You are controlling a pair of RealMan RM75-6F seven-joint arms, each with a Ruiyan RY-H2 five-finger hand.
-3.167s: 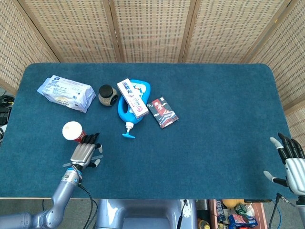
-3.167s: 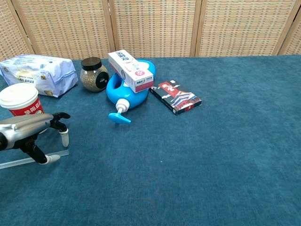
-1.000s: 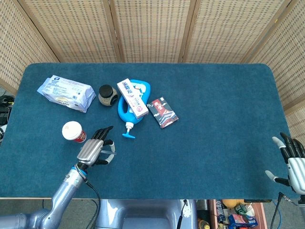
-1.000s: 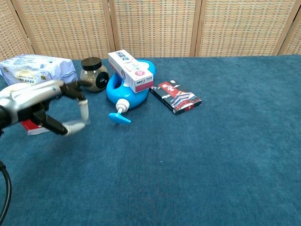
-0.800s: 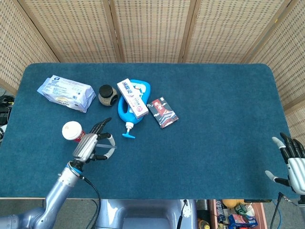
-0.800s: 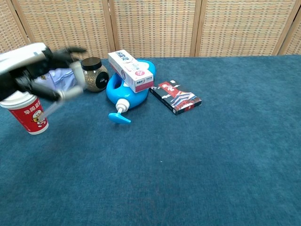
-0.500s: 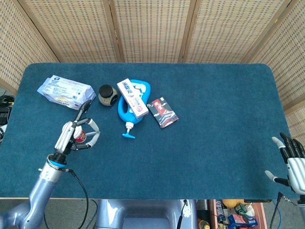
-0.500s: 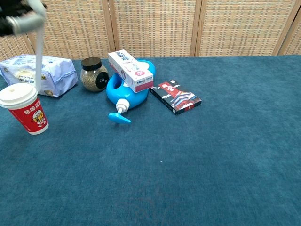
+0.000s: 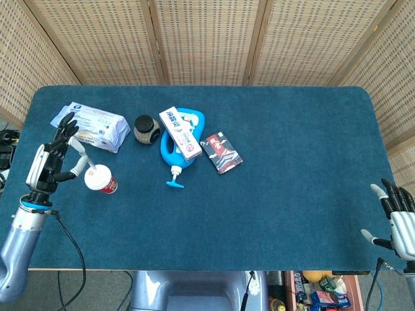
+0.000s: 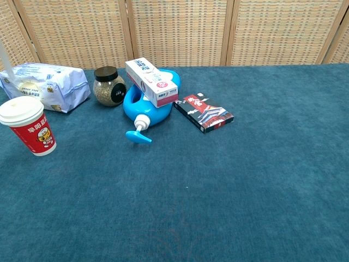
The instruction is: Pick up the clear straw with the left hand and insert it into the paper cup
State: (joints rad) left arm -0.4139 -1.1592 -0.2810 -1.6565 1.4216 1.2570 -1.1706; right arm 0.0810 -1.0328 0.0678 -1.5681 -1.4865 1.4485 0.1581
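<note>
In the head view, the left hand (image 9: pixel 53 157) is seen raised at the left edge of the blue felt-covered table (image 9: pixel 292 168), its fingers spread upward while a thin clear plastic straw (image 9: pixel 82 158) is pinched at its thumb side. The straw is slanted down to the right, its lower end just over the lid of the red paper cup with a white lid (image 9: pixel 100 179); whether that end is inside the lid cannot be told. A white-and-blue plastic packet (image 9: pixel 91 127) is seen behind the cup, then a small dark-lidded glass jar (image 9: pixel 146 129), a blue pump bottle lying on its side (image 9: pixel 178 148) with a white-and-pink carton (image 9: pixel 181 133) on it, and a black-and-red flat box (image 9: pixel 222 153). The right hand (image 9: pixel 400 218) is seen at the table's lower right corner, fingers apart and holding nothing.

In the chest view, neither hand is shown. The cup (image 10: pixel 26 132) stands upright at the left, in front of the packet (image 10: pixel 46 85).
</note>
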